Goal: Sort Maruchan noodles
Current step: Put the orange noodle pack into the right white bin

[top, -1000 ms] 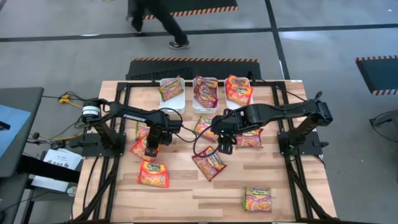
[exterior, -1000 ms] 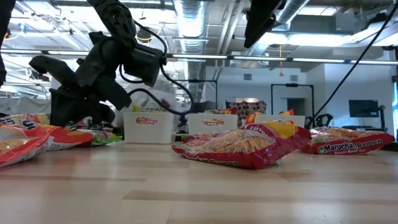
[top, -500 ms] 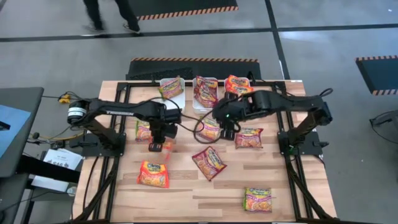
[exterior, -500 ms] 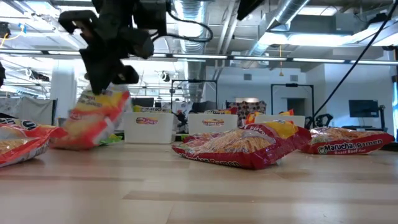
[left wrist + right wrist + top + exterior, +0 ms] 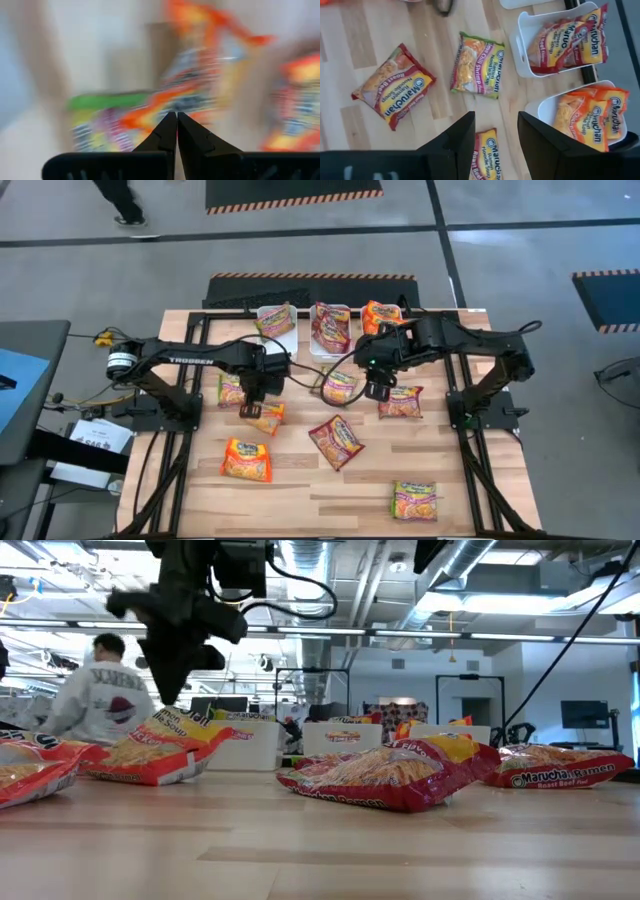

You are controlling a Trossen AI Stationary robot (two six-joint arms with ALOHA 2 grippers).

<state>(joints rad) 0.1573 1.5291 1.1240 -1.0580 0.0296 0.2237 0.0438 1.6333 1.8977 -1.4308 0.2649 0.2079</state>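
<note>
Maruchan noodle packets lie scattered on the wooden table. My left gripper, pointing down left of centre, is shut on an orange-trimmed packet, which shows tilted in the low view. A green-trimmed packet lies flat just beyond it. My right gripper hangs open, high above a pink-trimmed packet and near a green-trimmed one. Nothing is between its fingers. A maroon-trimmed packet lies at the table's middle. My left gripper pinches the orange packet's raised upper edge between its two shut fingers, coming from above and pointing down. The packet slants below the fingers. Its lower end looks to be at the table top; whether it rests there I cannot tell.
Three white bins stand along the far edge, holding green-trimmed, maroon and orange packets. More packets lie at the near left and near right. A person is in the room beyond the table.
My left gripper has risen, lifting the orange packet off the table. The packet first hung steeply and has now swung out to a slant, a little toward the table's right. My right gripper has risen and moved toward the far edge and the bins.
</note>
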